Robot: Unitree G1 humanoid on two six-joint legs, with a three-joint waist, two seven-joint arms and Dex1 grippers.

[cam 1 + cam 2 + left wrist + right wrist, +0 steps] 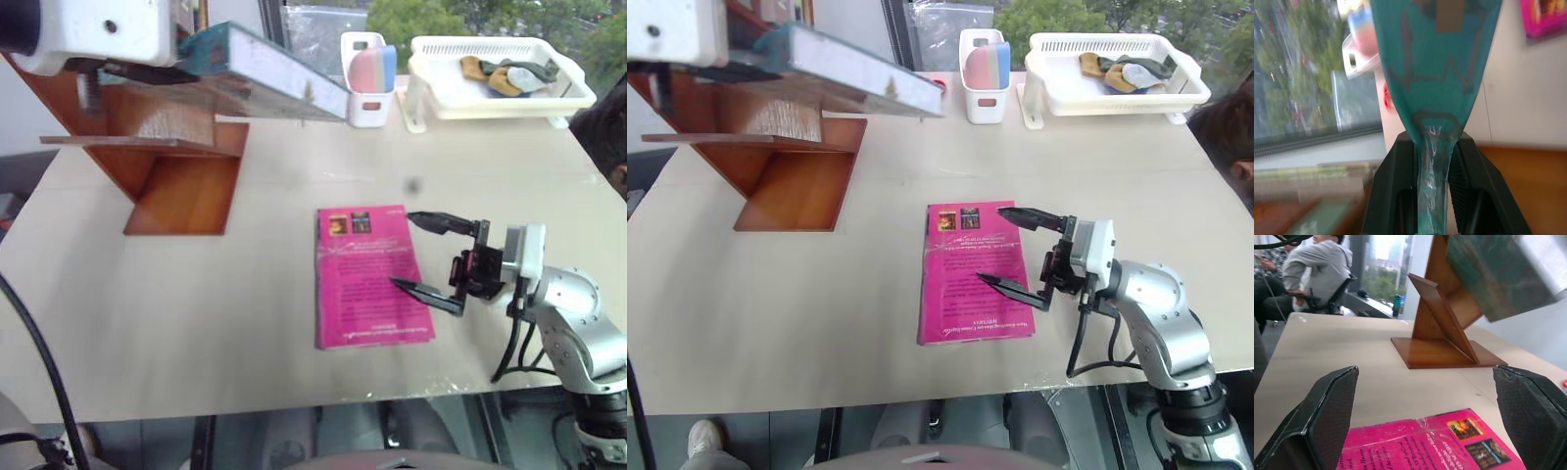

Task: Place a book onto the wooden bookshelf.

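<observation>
Pale tabletop (196,313) carries the wooden bookshelf (176,166) at its far left; above it the left gripper (1432,161) clamps the teal book (265,69) by its edge, tilted, likely for sliding onto a board. Right wrist view: the right gripper (1019,250) gapes wide over a pink book (970,274), holding nothing, probably next

Magenta-pink book (972,274): its cover carried lines of small pale print and two small picture panels near one end; none of the words could be made out.
Teal-green book (1437,58): its cover showed dark line markings like large letters or a zigzag trace, plus a brownish rectangle; nothing on it could be read as a word.
Other things: no label, brand, number or sign was legible.
</observation>
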